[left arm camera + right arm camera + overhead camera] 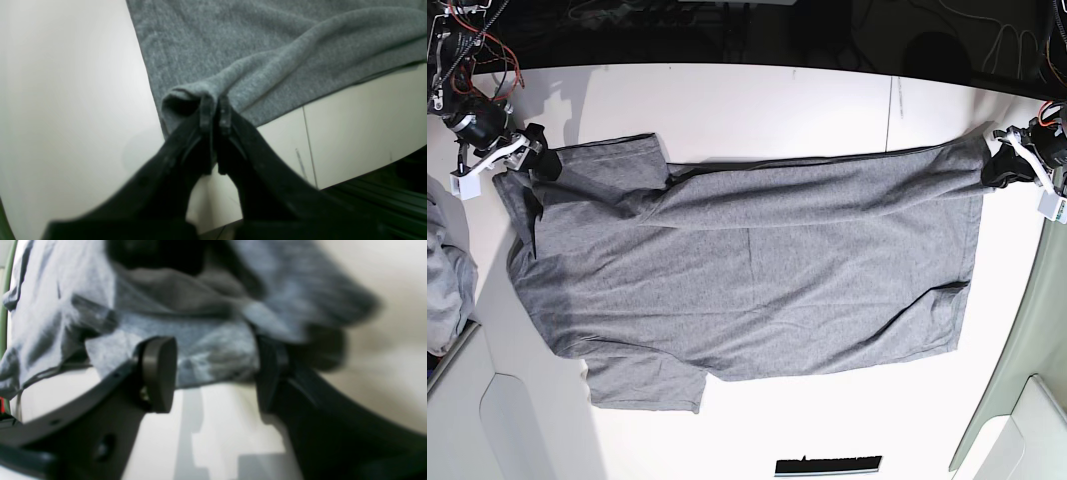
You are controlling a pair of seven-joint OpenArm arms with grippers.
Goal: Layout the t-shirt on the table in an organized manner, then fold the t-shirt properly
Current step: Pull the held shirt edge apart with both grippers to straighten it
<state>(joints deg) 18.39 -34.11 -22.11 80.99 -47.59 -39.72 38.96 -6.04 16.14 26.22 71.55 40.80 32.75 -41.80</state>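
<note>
Both grippers are showing matte black, curved fingers, the right gripper (213, 373) wearing rounded oval pads (159, 373). Beside the table (757, 100), white brackets are capping each wrist, red and black cables (467, 45) trailing behind.

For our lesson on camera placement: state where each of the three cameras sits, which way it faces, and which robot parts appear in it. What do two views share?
Left wrist: sits on the left arm, looks along the left tool, shut on the t-shirt hem above the table.
Right wrist: sits on the right arm, looks between the right tool pads at blurred shirt cloth.
Base: overhead, faces down on the spread shirt; both arms show at opposite ends.
Shared: the left wrist and base views both show the pinched hem corner.
</note>
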